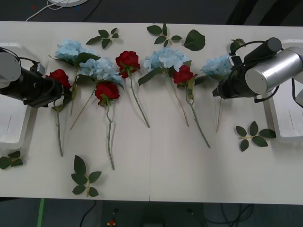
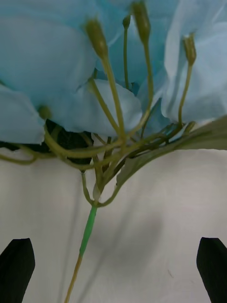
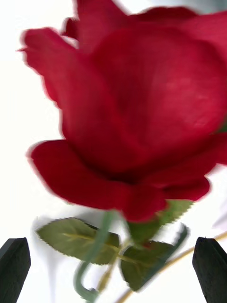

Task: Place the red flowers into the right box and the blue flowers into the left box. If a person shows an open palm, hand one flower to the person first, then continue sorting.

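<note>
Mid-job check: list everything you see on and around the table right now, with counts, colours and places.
Red flowers: four, deep red, lying across the table's far half, none boxed.
Blue flowers: four, pale blue, in the same row between the roses.
Left box: one, white, at the table's left edge, partly under the left arm.
Right box: one, white, at the right edge.
Loose leaf sprigs: about seven, green, scattered along the far edge and near corners.
Table: one, white.
Cable: one, white, beyond the far edge.
Left claw: open, over the leftmost rose's stem.
Right claw: open, over the rightmost blue flower's stem.
</note>
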